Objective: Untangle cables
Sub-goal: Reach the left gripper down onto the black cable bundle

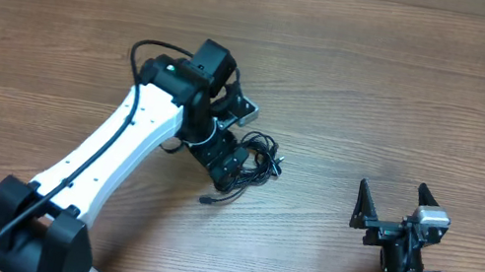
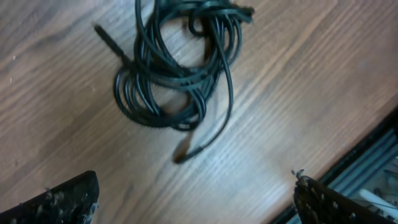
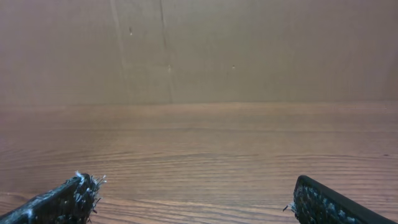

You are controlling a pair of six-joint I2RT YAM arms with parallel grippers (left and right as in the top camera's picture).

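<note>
Holds the left tool [image 2: 194, 200] spread wide and empty above the cables [image 2: 174, 74], a loose black knot lying on the wooden desk [image 2: 298, 93], one plug end trailing out. Rests the right tool [image 1: 391, 210] well apart, likewise wide, gripping nothing.

Soft even light, blurry wrist views

Black cables [image 2: 180, 74]; brown wood-grain table [image 1: 410, 96]; white left arm [image 1: 120, 147], black joints.
</note>
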